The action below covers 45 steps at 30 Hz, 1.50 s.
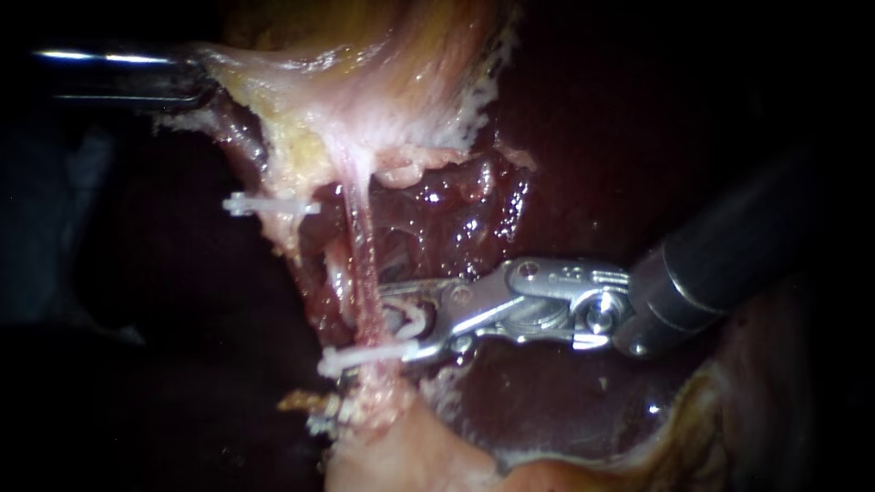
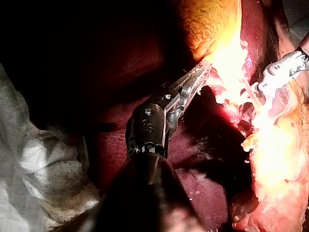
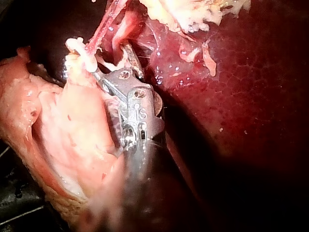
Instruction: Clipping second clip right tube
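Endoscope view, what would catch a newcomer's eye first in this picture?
The shiny right instrument, coming in from the right, holds a curved white clip in its jaws against the taut pink tube at the centre. A closed white clip crosses that tube just below the jaws, and a third clip sits across tissue further up and to the left.

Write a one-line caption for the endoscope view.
Right instrument holds a new clip at the tube above a set clip; left instrument grips gallbladder.
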Motion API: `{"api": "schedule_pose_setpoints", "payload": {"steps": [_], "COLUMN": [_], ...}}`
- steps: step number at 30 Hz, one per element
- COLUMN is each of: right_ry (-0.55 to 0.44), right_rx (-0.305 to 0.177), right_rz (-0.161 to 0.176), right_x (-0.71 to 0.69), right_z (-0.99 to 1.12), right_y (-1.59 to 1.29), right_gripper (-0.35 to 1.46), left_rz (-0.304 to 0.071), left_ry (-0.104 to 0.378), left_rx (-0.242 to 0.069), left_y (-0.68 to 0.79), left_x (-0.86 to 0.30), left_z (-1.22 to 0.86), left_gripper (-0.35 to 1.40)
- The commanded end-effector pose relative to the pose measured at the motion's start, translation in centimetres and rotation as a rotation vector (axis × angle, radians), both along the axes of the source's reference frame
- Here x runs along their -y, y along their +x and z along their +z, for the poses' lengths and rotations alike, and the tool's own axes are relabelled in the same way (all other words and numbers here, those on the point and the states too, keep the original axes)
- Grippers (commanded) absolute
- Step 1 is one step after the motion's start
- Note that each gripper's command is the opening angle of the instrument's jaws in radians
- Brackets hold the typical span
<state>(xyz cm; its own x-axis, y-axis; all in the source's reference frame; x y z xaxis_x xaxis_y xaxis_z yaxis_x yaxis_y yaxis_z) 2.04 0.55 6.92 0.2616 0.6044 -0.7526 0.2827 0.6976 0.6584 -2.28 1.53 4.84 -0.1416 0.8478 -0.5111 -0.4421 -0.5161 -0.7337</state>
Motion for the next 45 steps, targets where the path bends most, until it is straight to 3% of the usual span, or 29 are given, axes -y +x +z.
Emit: {"api": "schedule_pose_setpoints", "payload": {"steps": [1, 7, 26, 45], "right_ry": [0.000, 0.001, -0.017, 0.015], "right_rx": [0.000, -0.002, 0.043, 0.054], "right_rz": [0.000, -0.003, 0.038, 0.059], "right_x": [0.00, -0.02, -0.21, -0.45], "right_z": [0.00, 0.00, 0.15, -0.17], "right_y": [0.00, -0.07, -0.50, -0.83], "right_gripper": [0.49, 0.49, 0.49, 0.49], "left_rz": [0.000, 0.000, 0.000, 0.002], "left_ry": [0.000, 0.000, 0.000, 0.000], "left_rx": [-0.001, 0.000, -0.001, -0.003], "left_y": [0.00, 0.01, 0.01, 0.01], "left_x": [0.00, 0.00, 0.01, 0.01], "left_z": [0.00, 0.00, 0.00, 0.00], "left_gripper": [-0.35, -0.35, -0.35, -0.35]}}
